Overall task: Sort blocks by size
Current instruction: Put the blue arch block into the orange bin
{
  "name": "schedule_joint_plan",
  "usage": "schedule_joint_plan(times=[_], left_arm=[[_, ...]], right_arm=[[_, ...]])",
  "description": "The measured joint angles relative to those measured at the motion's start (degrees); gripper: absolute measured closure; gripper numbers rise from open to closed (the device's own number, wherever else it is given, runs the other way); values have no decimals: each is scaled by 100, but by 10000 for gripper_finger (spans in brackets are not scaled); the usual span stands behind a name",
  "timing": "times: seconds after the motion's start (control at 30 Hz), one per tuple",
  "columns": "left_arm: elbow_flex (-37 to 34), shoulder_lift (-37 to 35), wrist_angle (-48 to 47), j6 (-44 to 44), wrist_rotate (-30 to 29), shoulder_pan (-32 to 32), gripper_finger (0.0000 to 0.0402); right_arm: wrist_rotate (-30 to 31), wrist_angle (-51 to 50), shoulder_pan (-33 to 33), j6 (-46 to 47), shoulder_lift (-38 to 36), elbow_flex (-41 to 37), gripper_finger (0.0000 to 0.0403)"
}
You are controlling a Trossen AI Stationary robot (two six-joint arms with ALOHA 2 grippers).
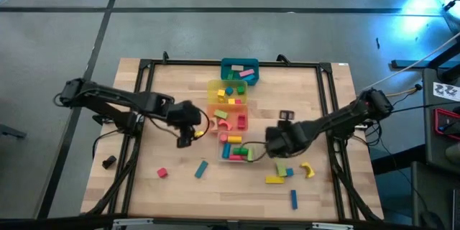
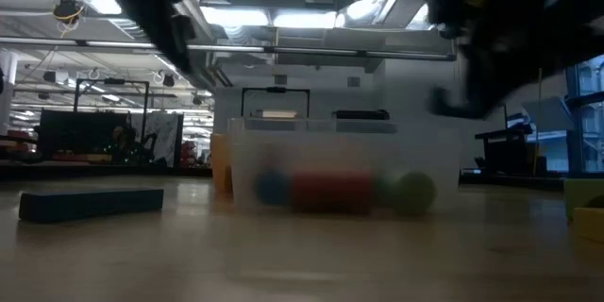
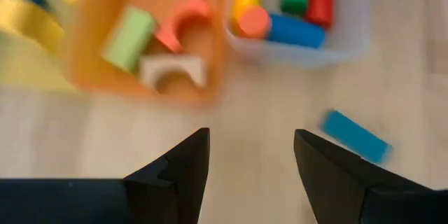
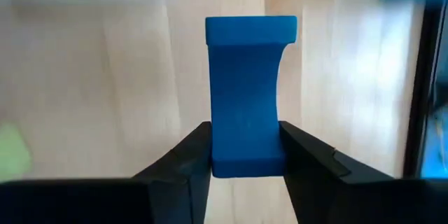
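Blue arch block (image 4: 245, 98) clamped in right gripper (image 4: 245, 161) jaws (no legible writing); left gripper (image 3: 248, 175) jaws apart.

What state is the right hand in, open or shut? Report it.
Shut on the blue arch-shaped block: in the right wrist view both fingers of the right hand press its sides, above the wooden table.

Both arms are built from dark, near-black segments joined by bulkier rounded joint housings. Thin dark cables are seen trailing from each arm near the wrist and base. Left tool (image 3: 248, 175): two matte black fingers (image 3: 178, 175), wedge-shaped, tapered to blunt tips, with a stepped notch on the inner edge. Right tool (image 4: 245, 164): same black angular fingers (image 4: 180, 164), flat inner faces. No markings or screws can be made out.
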Motion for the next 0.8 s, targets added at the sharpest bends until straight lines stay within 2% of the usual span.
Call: schedule_joint_plan(times=[0.13,0.27,0.4,0.57,0.8], left_arm=[[-46,13,-136,-862,94,-413,208],[-135,15,6,-1366,101,-793,208],[-142,15,123,-1792,88,-1076,208],[-144,33,558,-2452,-84,-1372,208],[-136,316,1249,-3111,-109,-1833,208]], right_arm=[[60,1481,-363,-1322,0,47,261],[-108,2982,-714,-2724,42,47,253],[-328,3933,-1094,-3646,139,48,252],[-1124,4547,-1559,-4085,322,52,253],[-1240,4987,-1922,-4105,728,43,229]])
